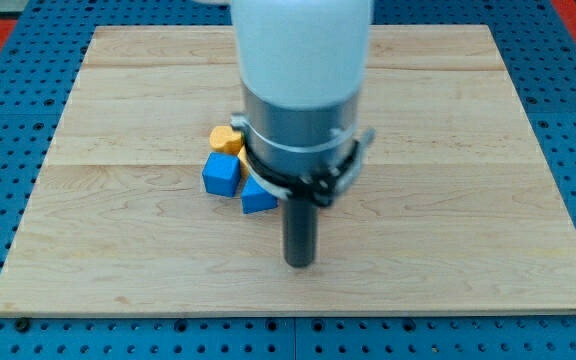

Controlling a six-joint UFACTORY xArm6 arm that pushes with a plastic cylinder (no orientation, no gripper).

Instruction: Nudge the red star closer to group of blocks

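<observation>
**A:** Since the red star shows nowhere, where do you reckon it is?

**B:** I cannot tell. The arm [303, 90] covers the patch just to the view's right of the blue cube [222, 174], so the star may sit behind it. Four blocks show: that cube, an orange block [226, 138] touching it on the side toward the view's top, a second blue block [258, 197] just beside it toward the view's bottom right, its shape partly hidden, and a yellow-orange one partly hidden between the cube and the arm.

**A:** And the gripper?

**B:** None is fitted, so nothing spreads or pinches. The arm ends in a rod, and my tip [299, 263] sits on the desk [468, 150] to the lower right of the cube, a little past the second blue block and touching neither.

**A:** How would the star handle?

**B:** Judging by its neighbours, it is small, rigid and light, and it should slide easily on smooth wood. It is hardly fragile. There is no taking hold; it can only be pushed. I would put my tip in a notch between two points on the side facing away from the cube, since a push on a single point would likely spin it.

**A:** Any risk?

**B:** Too firm a shove could scatter the cluster round the cube.
</observation>
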